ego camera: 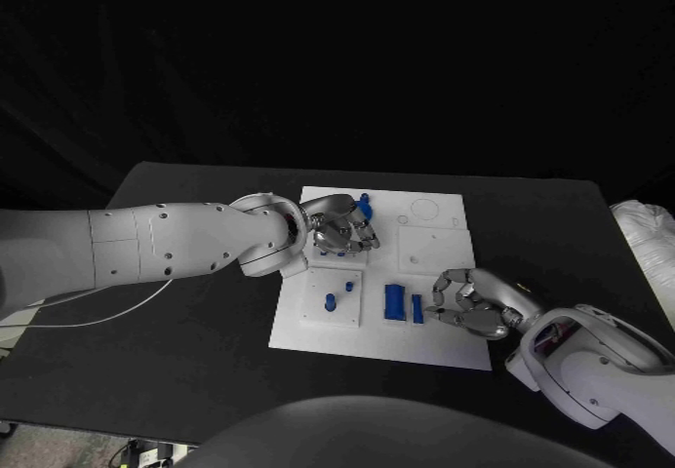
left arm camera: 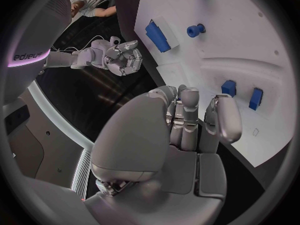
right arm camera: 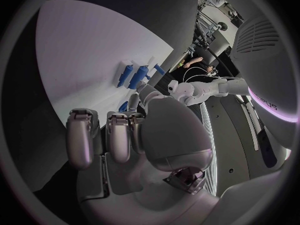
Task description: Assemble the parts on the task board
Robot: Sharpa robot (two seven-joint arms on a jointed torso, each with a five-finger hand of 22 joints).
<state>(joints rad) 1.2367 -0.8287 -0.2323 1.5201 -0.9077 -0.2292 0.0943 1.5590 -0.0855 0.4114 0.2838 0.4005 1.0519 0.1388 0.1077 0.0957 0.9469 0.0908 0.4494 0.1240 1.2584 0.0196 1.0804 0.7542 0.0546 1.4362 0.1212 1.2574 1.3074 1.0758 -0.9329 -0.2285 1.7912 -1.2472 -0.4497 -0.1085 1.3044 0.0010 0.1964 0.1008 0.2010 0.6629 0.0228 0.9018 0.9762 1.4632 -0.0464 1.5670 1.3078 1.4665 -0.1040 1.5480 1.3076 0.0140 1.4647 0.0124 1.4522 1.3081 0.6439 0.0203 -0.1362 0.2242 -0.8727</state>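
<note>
Black tabletop point(ego camera: 197, 322) carries the white task board point(ego camera: 436, 341) at its middle, with blue parts spread over it: a peg-like piece point(ego camera: 365, 207) at the far edge, two small pegs point(ego camera: 337, 294) in the near-left section, and two blocks lying flat beside them. The left hand point(ego camera: 342, 230) sits over the board's far-left section, just next to the peg-like piece, fingers curled in; whether it pinches anything I cannot tell. The right hand point(ego camera: 471, 303) hovers over the board's near-right edge, close to the two blocks, fingers curled with nothing visibly in them. Judging from this, the step is the right hand reaching for the slim block; it would go best with a slow, vertical approach, while the left hand stays off the blocks.
</note>
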